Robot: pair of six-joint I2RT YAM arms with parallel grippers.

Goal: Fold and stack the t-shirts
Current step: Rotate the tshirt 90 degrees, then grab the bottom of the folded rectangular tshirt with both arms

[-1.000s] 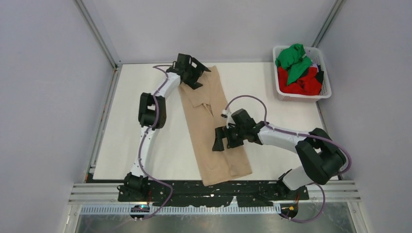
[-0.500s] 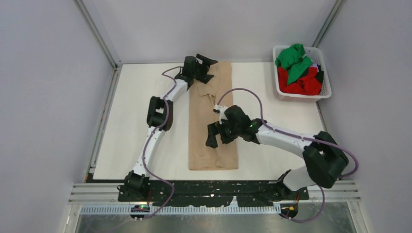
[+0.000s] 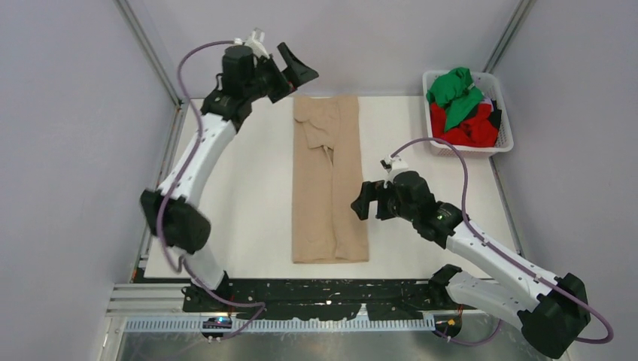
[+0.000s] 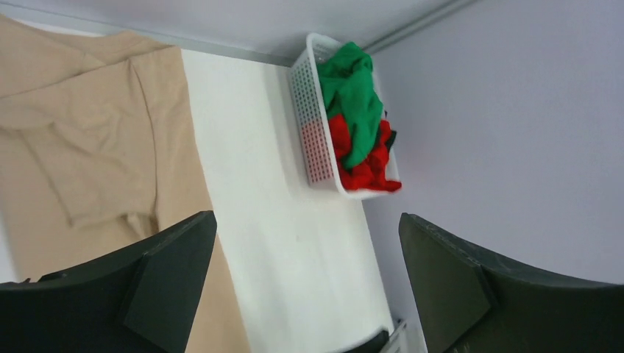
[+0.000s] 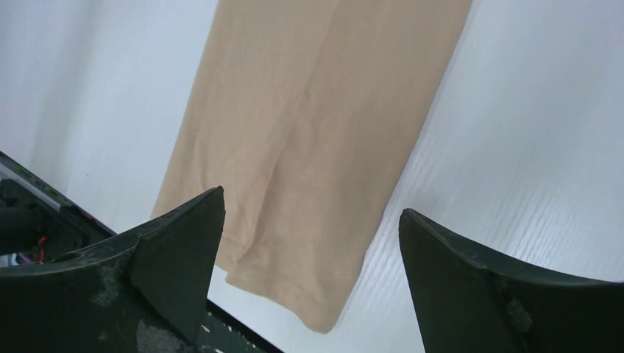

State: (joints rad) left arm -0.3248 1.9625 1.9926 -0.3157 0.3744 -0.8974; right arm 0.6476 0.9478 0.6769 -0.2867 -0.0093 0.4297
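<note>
White table [image 3: 248, 188] bears the beige t-shirt [image 3: 329, 195]; left gripper [image 3: 299, 69] and right gripper [image 3: 360, 205] gape empty.

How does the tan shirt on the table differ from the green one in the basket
The tan t-shirt lies flat on the table, folded into a long strip; the green t-shirt is crumpled in the white basket. Tan is muted, green vivid. Both are plain cloth.
</note>
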